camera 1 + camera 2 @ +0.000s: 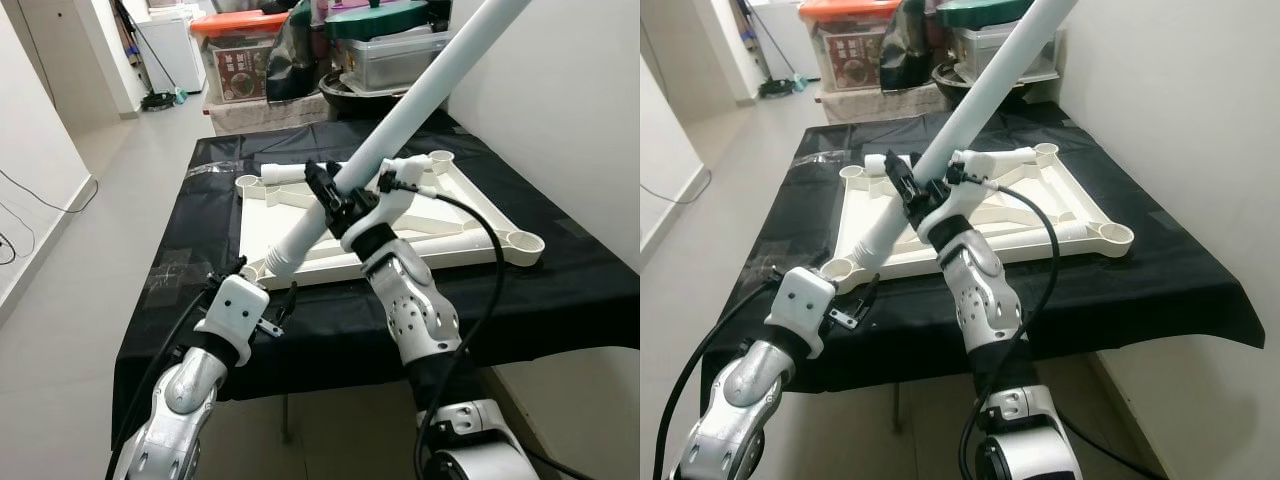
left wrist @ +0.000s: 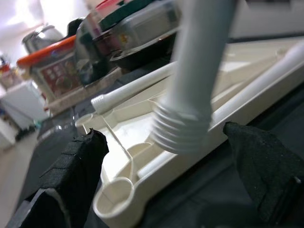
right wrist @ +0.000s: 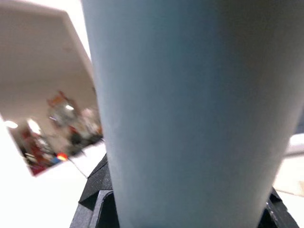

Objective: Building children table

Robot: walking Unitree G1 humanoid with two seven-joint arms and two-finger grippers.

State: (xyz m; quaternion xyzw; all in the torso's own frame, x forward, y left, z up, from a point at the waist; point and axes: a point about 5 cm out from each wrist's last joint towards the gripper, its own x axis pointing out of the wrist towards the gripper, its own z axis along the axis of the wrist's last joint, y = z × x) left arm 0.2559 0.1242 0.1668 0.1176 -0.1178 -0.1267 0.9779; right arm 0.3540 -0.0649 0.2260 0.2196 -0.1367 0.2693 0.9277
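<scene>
A cream tabletop lies upside down on the black-covered table, with a round socket at each corner. My right gripper is shut on a long pale table leg that slants up to the right. The leg's threaded end hovers just above the front-left corner socket. At that same corner, by the table's front edge, my left gripper is open, its fingers spread either side of the threaded end without touching it. A second leg rests on the tabletop's far side.
Storage boxes, pots and a lidded tub crowd the back of the table. A white wall runs close along the right. Bare hallway floor with cables lies to the left.
</scene>
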